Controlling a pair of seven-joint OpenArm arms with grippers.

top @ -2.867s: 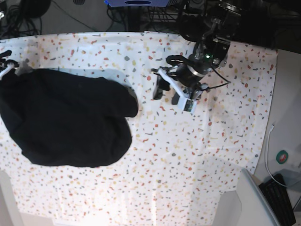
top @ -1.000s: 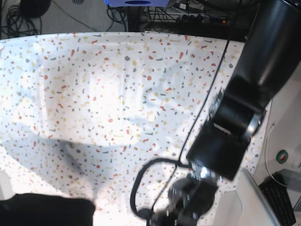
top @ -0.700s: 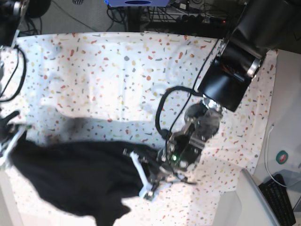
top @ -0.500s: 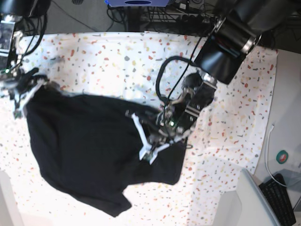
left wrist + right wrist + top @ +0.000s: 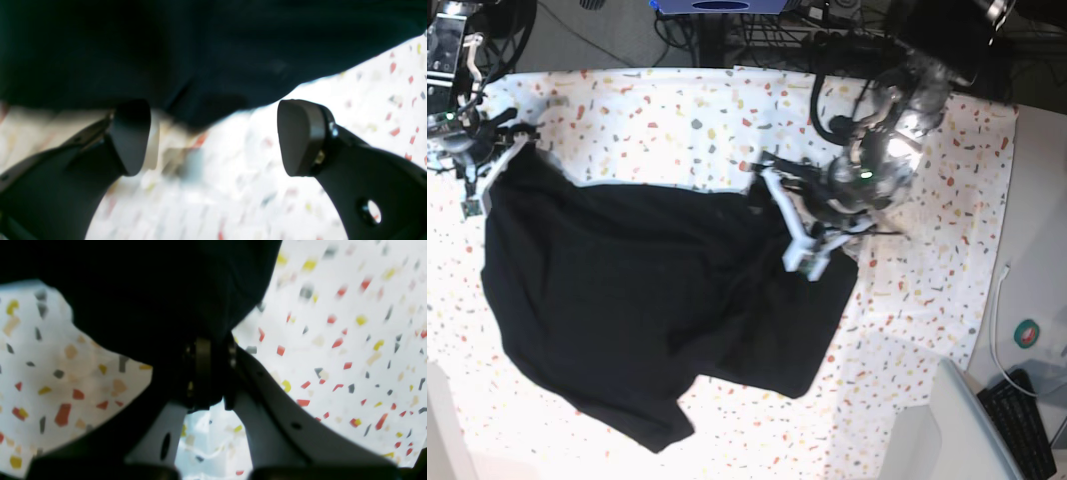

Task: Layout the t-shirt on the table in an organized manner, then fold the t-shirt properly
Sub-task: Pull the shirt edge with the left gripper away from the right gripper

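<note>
The black t-shirt (image 5: 647,300) lies spread and rumpled over the left and middle of the speckled table (image 5: 677,110). In the base view my left gripper (image 5: 789,225) hovers at the shirt's right upper edge. From the left wrist its fingers (image 5: 130,136) stand wide open, and the t-shirt (image 5: 200,50) hangs just beyond the tips, not pinched. My right gripper (image 5: 485,165) is at the shirt's far left corner. In the right wrist view this gripper (image 5: 206,366) is shut on a bunch of the t-shirt (image 5: 150,290), above the table (image 5: 333,323).
The table's right edge runs near a white cable (image 5: 997,320) and a round green-marked thing (image 5: 1027,333). A keyboard (image 5: 1022,425) and a pale slanted panel (image 5: 972,420) sit at the lower right. Cables and dark gear (image 5: 757,30) crowd the far side.
Both arms have carried the t-shirt farther up the table and it now lies wider to the right. My left gripper has opened and let go of the fabric; the right stays shut on it.
</note>
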